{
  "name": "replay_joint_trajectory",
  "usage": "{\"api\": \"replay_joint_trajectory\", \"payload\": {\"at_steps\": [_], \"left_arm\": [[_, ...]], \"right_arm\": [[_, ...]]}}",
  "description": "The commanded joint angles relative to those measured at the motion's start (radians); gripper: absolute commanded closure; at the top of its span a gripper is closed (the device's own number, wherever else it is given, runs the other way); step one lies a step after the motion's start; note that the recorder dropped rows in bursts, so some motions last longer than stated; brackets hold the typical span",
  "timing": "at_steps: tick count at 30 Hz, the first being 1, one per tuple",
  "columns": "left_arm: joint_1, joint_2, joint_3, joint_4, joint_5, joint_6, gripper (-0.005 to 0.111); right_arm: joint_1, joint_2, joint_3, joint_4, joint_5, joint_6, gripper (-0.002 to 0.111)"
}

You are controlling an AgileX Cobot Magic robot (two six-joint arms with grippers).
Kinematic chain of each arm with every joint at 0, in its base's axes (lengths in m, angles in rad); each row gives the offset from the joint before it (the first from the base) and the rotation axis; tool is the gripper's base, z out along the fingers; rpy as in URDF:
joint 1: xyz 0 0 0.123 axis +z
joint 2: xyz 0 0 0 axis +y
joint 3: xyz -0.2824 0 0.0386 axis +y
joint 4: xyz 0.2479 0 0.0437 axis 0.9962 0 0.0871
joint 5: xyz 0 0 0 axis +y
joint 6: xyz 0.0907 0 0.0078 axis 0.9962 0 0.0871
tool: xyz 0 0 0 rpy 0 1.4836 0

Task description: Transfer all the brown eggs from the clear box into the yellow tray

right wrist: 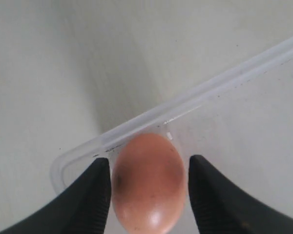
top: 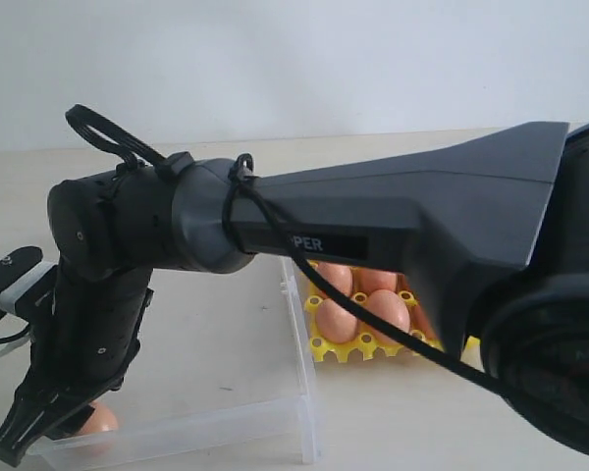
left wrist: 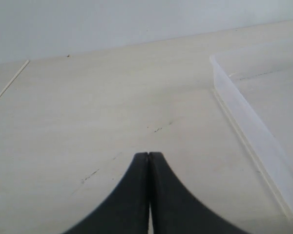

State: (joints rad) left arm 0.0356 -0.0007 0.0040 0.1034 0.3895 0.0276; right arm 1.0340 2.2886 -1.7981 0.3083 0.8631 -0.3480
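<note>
One brown egg (right wrist: 149,187) lies on its side in a rounded corner of the clear box (right wrist: 210,90), close against the corner wall. In the exterior view this same egg (top: 100,420) shows at the lower left, in the near left corner of the box (top: 300,365).

The right hand (right wrist: 149,160) is lowered around the egg with its two black fingers (right wrist: 95,200) spread apart, one on each side. Both fingers are pressing on the shell, so the hand is clamped on the egg. In the exterior view the right hand (top: 41,428) points down into that corner, at the end of the dark right arm (top: 373,221), which reaches from the right across the whole picture.

No other egg can be seen in the box. Just beyond the box's right wall sits the yellow tray (top: 365,345), mostly hidden behind the arm. At least four brown eggs (top: 336,319) stand in its cells.

The left hand (left wrist: 149,156) has its two fingers pressed together and holds nothing. It hangs above the bare pale desk (left wrist: 88,117), outside the box, with one low clear wall (left wrist: 244,122) of the box running beside it.
</note>
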Motion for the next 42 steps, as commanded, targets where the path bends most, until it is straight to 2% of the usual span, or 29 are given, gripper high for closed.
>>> {"api": "replay_joint_trajectory", "payload": {"at_steps": [1,22,23,25,28,42], "left_arm": [[-0.006,0.001,-0.004,-0.002,-0.009,-0.007,0.107],[-0.006,0.001,-0.004,-0.002,-0.009,-0.004,0.107],[-0.006,0.001,-0.004,-0.002,-0.009,-0.004,0.107],[-0.006,0.001,-0.004,-0.002,-0.009,-0.004,0.107],[-0.006,0.001,-0.004,-0.002,-0.009,-0.004,0.107],[-0.006,0.001,-0.004,-0.002,-0.009,-0.005,0.107]], "right_arm": [[0.001,0.009,-0.004,-0.017,-0.001,-0.011,0.059],[-0.013,0.089,-0.004,0.000,-0.022,-0.007,0.060],[-0.013,0.091,-0.004,0.000,-0.019,-0.007,0.063],[-0.013,0.098,-0.004,0.003,-0.019,-0.007,0.077],[-0.013,0.098,-0.004,0.003,-0.026,-0.011,0.109],[-0.049,0.015,-0.004,-0.110,-0.109,0.044,0.108]]}}
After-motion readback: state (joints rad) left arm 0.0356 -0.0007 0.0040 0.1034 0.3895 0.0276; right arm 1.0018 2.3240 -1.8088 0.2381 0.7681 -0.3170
